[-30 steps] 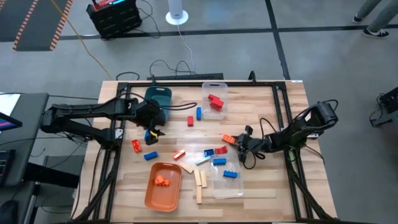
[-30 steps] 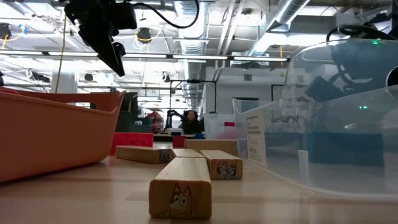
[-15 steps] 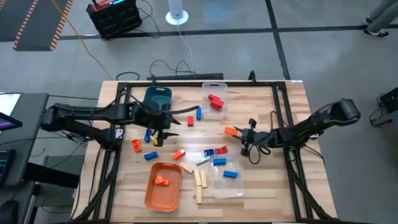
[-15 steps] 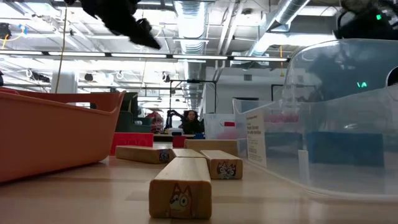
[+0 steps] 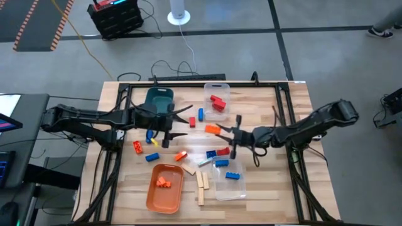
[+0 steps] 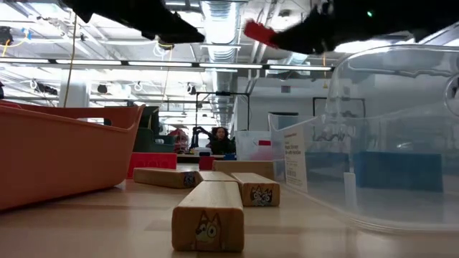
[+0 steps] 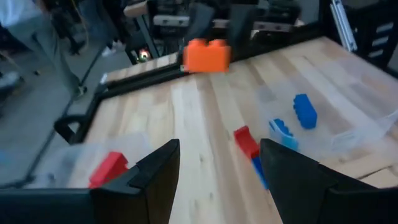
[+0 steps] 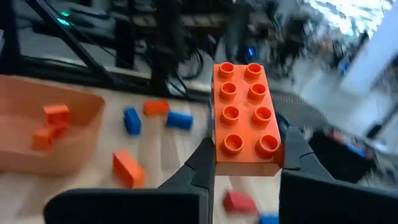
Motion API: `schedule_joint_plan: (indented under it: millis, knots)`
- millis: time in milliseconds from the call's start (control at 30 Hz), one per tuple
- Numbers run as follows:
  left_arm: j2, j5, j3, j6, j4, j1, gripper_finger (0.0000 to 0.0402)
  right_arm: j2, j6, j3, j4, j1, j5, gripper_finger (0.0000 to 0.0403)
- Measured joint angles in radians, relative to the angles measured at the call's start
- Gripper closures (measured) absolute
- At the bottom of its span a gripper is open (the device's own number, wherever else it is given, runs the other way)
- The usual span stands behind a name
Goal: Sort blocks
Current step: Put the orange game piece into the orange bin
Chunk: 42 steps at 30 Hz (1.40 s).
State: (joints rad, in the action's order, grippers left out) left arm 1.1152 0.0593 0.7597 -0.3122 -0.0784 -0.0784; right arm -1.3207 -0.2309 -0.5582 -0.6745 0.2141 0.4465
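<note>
Blocks lie scattered over the middle of the wooden table (image 5: 276, 182), and one orange block (image 8: 246, 118) is held above it.

On the left side, the left arm reaches in toward the table centre. The left gripper (image 5: 174, 125) hovers just beside the teal tray (image 5: 160, 98), and its two fingers (image 7: 155, 171) stand well spread with nothing between them. Near it on the wood lie an orange brick (image 5: 137, 147) and a blue brick (image 5: 152, 157). The orange tray (image 5: 164, 188) sits closer to the front edge and has small orange bricks (image 5: 164, 182) inside.

In the centre, wood pieces (image 5: 202, 182) lie side by side just beside the orange tray; the low view shows one of them (image 6: 209, 215) with a cartoon face printed on its end. A small red brick (image 5: 192, 123) and a small blue brick (image 5: 200, 114) lie behind them, near the far clear bin. The far clear bin (image 5: 216, 100) holds red bricks (image 5: 218, 102). The near clear bin (image 5: 229, 182) holds blue bricks (image 5: 233, 175), and more red and blue bricks (image 5: 215, 152) lie just beside it on the wood.

On the right side, the right arm stretches across to the centre. The right gripper (image 5: 220, 130) pinches the orange block by its two long sides, with the studs facing the wrist camera. The block hangs in the air above the table, between the two clear bins, not touching anything else. In the left wrist view the same block (image 7: 206, 55) shows in front of the open fingers, well apart from them.
</note>
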Motion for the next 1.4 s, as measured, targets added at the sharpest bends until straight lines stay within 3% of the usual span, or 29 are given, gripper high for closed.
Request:
schedule_joint_plan:
  millis: [100,200,300,433,767,867,1033,1167,1400]
  knots:
    - [0.000,-0.011,0.000,0.077,0.037,0.000,0.0187,-0.059,-0.037,-0.064,0.010,0.007,-0.005,0.0346]
    - [0.000,-0.037,0.000,0.090,0.112,0.000,0.0183,-0.105,-0.036,-0.169,0.133,-0.011,-0.018,0.0346]
    - [0.000,-0.067,0.000,0.081,0.147,0.000,0.0166,-0.169,-0.031,-0.289,0.264,-0.039,-0.086,0.0346]
    - [0.000,-0.072,0.000,0.077,0.147,0.000,0.0136,-0.242,-0.059,-0.398,0.305,-0.060,-0.146,0.0346]
    - [0.000,-0.043,0.000,0.026,0.148,0.050,0.0109,-0.355,-0.115,-0.546,0.349,-0.085,-0.159,0.0346]
    - [0.000,-0.071,0.000,-0.011,0.119,0.083,0.0109,-0.371,-0.112,-0.557,0.360,-0.093,-0.159,0.0346]
    - [0.000,-0.212,0.000,-0.071,0.076,0.119,0.0109,-0.370,-0.110,-0.559,0.356,-0.093,-0.158,0.0346]
    - [0.000,-0.231,0.000,-0.115,0.038,0.137,0.0128,-0.368,-0.096,-0.559,0.360,-0.091,-0.156,0.0346]
    - [0.000,-0.265,0.000,-0.137,0.032,0.141,0.0209,-0.367,-0.085,-0.561,0.380,-0.090,-0.136,0.0346]
